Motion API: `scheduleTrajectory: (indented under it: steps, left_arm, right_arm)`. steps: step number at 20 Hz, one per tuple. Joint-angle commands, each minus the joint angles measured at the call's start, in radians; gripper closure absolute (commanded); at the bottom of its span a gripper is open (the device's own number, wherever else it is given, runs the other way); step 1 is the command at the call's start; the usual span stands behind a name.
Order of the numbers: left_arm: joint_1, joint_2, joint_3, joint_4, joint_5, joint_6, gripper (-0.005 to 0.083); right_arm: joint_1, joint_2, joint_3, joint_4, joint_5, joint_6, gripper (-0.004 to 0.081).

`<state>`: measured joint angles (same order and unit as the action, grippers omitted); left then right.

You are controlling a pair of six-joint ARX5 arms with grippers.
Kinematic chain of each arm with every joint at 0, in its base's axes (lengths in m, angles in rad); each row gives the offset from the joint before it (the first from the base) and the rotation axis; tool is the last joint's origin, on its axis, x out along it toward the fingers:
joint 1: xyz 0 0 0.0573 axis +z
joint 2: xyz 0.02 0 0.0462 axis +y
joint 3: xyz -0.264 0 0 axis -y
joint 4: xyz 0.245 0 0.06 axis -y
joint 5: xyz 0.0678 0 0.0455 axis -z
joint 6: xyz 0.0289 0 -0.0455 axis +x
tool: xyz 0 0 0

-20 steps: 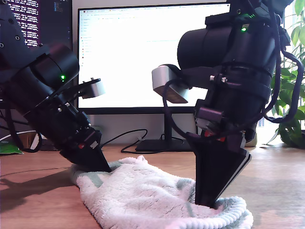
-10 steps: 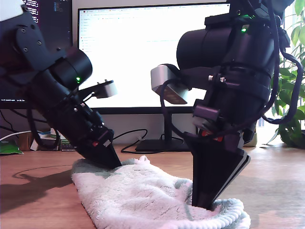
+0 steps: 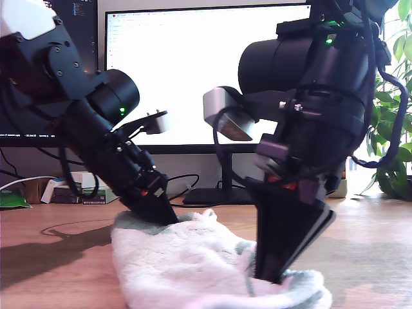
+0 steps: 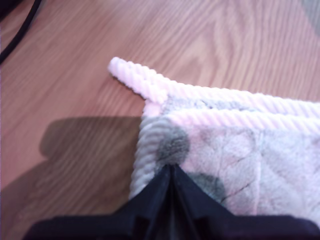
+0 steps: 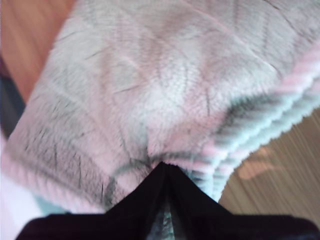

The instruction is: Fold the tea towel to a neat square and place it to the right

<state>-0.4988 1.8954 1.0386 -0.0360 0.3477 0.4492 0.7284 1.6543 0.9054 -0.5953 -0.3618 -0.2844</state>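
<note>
Both grippers are pinched down now! The first gripper (image 4: pixel 170 167) has its jaws closed on the tea towel (image 3: pixel 187 264) right at the roped hem by the corner loop (image 4: pixel 132 77). The second gripper (image 5: pixel 162 165) is clamped on bunched layers, likely to carry a fold. The towel sits at six o'clock in the exterior view, below the monitor (image 3: pixel 187 71)

A fluffy terry-cloth tea towel (image 3: pixel 193 264), edged with a thick ribbed hem (image 4: pixel 150 145), lies on a smooth, grained wooden bench (image 3: pixel 58 283) beneath matt black plastic claws.
</note>
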Motion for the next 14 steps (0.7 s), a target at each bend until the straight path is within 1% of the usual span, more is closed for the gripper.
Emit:
scheduleTrajectory:
  steps: [1, 9, 14]
  left_arm:
    - [-0.008, 0.042, 0.003, -0.002, 0.005, 0.006, 0.0794]
    - [-0.037, 0.045, 0.023, 0.015, 0.028, 0.032, 0.0794]
    - [-0.051, 0.089, 0.037, 0.016, 0.029, 0.031, 0.0794]
  right_arm:
    - [0.015, 0.029, -0.026, 0.013, -0.023, 0.018, 0.0782]
    - [0.075, 0.029, -0.026, 0.072, -0.025, 0.08, 0.0782]
    - [0.088, 0.029, -0.026, 0.097, -0.024, 0.111, 0.0782]
